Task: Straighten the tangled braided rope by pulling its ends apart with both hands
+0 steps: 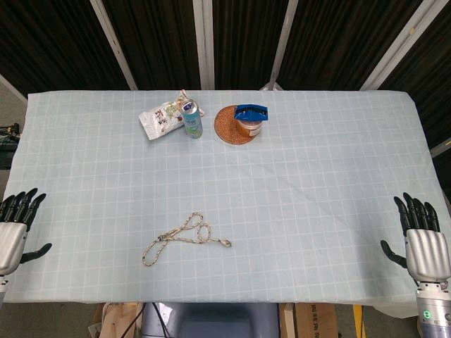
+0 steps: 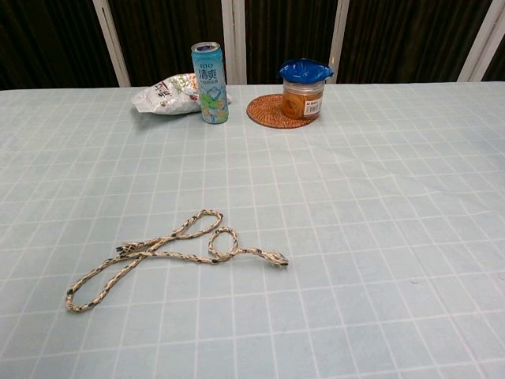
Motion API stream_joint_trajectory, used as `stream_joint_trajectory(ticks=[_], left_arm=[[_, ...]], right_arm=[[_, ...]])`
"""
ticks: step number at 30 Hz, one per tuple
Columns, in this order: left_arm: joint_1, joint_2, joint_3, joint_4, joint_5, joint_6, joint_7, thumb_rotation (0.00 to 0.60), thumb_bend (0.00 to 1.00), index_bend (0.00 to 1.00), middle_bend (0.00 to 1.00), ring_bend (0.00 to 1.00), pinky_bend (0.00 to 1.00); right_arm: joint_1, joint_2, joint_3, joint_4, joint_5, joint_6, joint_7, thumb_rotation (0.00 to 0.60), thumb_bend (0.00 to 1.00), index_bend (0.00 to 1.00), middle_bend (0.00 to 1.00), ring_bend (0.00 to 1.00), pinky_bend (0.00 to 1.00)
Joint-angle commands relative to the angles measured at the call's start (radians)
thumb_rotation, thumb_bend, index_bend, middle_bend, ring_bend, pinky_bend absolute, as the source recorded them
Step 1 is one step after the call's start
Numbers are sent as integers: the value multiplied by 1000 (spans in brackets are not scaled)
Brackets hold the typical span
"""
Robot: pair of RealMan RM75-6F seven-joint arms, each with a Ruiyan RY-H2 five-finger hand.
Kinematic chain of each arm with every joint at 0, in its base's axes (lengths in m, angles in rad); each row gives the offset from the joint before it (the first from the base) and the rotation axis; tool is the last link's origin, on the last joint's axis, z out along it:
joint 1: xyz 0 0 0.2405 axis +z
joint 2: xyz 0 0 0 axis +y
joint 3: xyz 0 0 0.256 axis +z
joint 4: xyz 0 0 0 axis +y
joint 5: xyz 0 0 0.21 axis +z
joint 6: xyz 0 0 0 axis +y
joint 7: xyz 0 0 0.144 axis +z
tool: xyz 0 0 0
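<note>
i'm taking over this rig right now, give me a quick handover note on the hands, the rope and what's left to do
Left robot hand: open, holding nothing, at the table's left edge, far from the rope.
Right robot hand: open, holding nothing, at the table's right edge.
Rope: lies loose and looped on the tablecloth near the front edge, left of centre; one end points right, the other lies at the left, by the crossing.
Can, snack bag and jar on a coaster stand at the far side, away from the rope.
Done: nothing yet, rope untouched.
Left: grip each end with one hand, then pull apart until straight.
</note>
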Motion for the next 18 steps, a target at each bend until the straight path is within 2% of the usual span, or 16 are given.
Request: stream_joint_trajectory(ticks=[1,13,18], left_arm=[[0,1,1,-2,-1,-1,0,600,0,0,0,0,0],[1,3,2,-11,-3,0,-8,600,0,0,0,0,0],[2,4,-2,-13,-12,-1,-12,600,0,0,0,0,0]], right_arm=[[0,1,0,-1,-1,-1,2,600,272,0,0,0,0],[1,5,-13,-13,-32,1,7,600,272,0,0,0,0],[19,9,-23,-23,-58,-30,53,600,273,0,0,0,0]])
